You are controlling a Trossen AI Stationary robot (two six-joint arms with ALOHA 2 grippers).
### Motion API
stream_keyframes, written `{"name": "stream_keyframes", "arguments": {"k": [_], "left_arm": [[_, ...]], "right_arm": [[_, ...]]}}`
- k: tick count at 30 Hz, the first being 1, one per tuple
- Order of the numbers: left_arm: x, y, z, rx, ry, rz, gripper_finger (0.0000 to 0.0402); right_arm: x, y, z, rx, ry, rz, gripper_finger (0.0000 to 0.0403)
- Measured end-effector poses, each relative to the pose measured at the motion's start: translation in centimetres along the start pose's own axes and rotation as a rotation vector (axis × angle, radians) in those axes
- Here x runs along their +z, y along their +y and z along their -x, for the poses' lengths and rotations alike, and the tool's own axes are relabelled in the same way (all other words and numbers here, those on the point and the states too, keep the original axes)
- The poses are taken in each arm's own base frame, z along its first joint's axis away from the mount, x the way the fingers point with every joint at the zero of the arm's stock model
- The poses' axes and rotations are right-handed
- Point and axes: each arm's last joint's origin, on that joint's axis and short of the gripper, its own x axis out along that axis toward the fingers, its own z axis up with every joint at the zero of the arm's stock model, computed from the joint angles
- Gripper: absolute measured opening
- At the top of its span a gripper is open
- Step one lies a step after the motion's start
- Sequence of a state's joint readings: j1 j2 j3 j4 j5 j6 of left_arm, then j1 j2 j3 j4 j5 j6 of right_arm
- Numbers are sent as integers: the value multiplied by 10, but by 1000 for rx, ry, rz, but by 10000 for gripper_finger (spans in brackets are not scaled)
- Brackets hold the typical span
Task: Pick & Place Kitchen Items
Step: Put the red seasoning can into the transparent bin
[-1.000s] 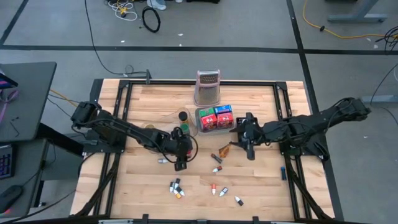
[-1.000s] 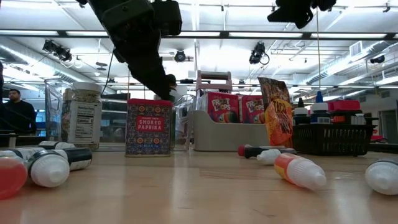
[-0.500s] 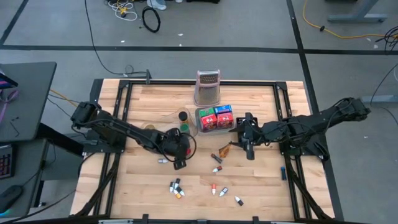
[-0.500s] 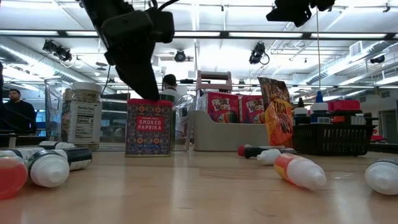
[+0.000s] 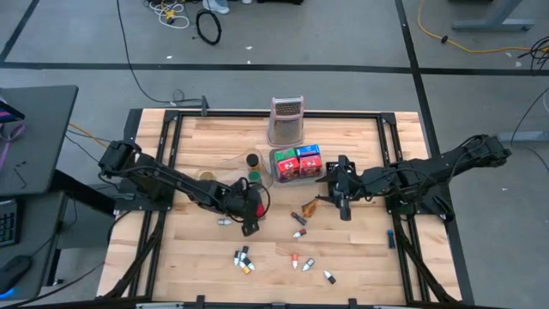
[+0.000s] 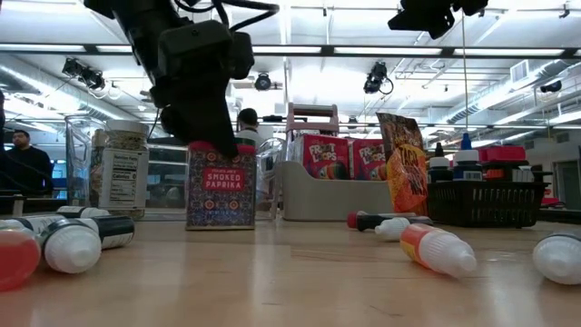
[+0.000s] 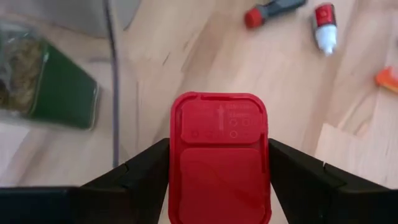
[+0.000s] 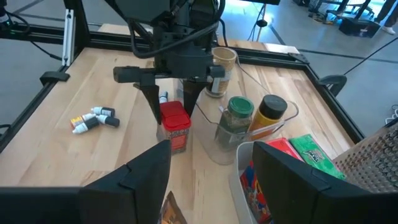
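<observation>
Gripping the smoked paprika tin [image 6: 220,186] by its red lid [image 7: 219,155], the left gripper [image 5: 248,206] has one dark finger [image 7: 134,177] pressed to each side of the cap. From table height the tin looks a touch tilted under the arm, its base at or just off the wood; I cannot tell which. The right wrist view shows the same tin [image 8: 175,126] upright between those fingers.

Just behind that gripper, toward the far edge, sits a clear tray [image 8: 227,149] with a herb jar [image 8: 236,118] and a yellow-filled jar [image 8: 268,115] in it, and a tan-lidded jar [image 8: 220,71] a little beyond. Past the tin's front, on bare wood, lie a red-capped marker-like piece [image 7: 270,12] and a small white bottle with a red cap [image 7: 324,25]. Nearer the table's front edge, below the gripper in the high view, is a small cluster of capsule pieces [image 5: 244,260], with a few more [image 5: 302,263] scattered off to its right.

The right gripper [image 5: 342,204] hangs well apart from the tin, its fingers [image 8: 140,177] spread wide and holding nothing. Close beside it is a grey tray [image 5: 276,174] carrying red, blue and green packets [image 5: 297,162], and an orange snack packet [image 6: 407,177] stands just below its tip. A tall metal grater [image 5: 287,121] stands behind the grey tray. In the low view a black basket [image 6: 486,202] sits off at the right.
</observation>
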State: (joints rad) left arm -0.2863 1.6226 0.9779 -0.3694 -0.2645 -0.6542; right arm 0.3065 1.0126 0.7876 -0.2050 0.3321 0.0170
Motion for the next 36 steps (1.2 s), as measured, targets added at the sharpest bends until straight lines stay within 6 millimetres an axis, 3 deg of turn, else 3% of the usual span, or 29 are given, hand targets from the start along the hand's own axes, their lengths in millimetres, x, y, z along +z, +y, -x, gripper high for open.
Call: {"name": "stream_keyframes", "arguments": {"k": [26,36], "left_arm": [[-1,1,1,19,12,-77,254],[0,1,1,22,2,-55,234]], "right_arm": [[0,0,0,0,0,1,236],[0,0,0,0,-5,1,236]]}}
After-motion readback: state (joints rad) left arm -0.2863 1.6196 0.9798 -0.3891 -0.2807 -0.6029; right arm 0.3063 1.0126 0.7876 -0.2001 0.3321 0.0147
